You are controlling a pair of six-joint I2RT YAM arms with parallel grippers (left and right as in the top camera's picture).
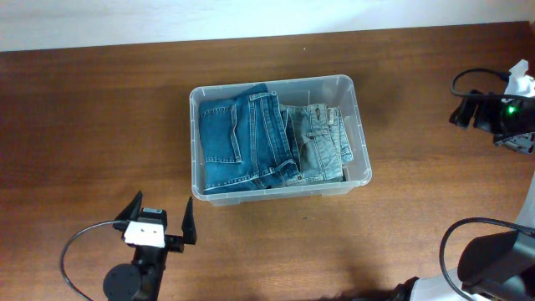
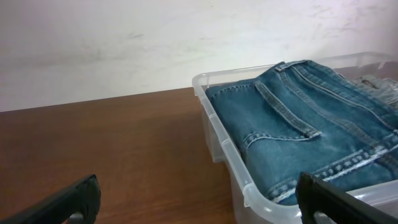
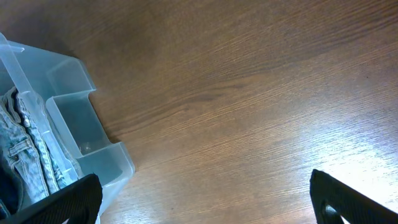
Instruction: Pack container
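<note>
The clear plastic container (image 1: 361,125) stands mid-table. Inside it, folded dark blue jeans (image 1: 238,138) lie on the left and folded lighter washed jeans (image 1: 322,144) on the right. My left gripper (image 1: 160,215) is open and empty, on the near side of the container's front-left corner and apart from it. Its wrist view shows the container's corner (image 2: 217,127) and the dark jeans (image 2: 298,124) between the open fingers (image 2: 199,200). My right gripper (image 1: 461,109) is open and empty, right of the container; its fingers (image 3: 205,200) frame bare table, with the container's end (image 3: 68,81) at the left.
The brown wooden table (image 1: 100,125) stretches around the container, with a pale wall (image 2: 124,43) behind it. Black cables loop near the left arm (image 1: 71,251) and the right arm's base (image 1: 493,259) at the front right.
</note>
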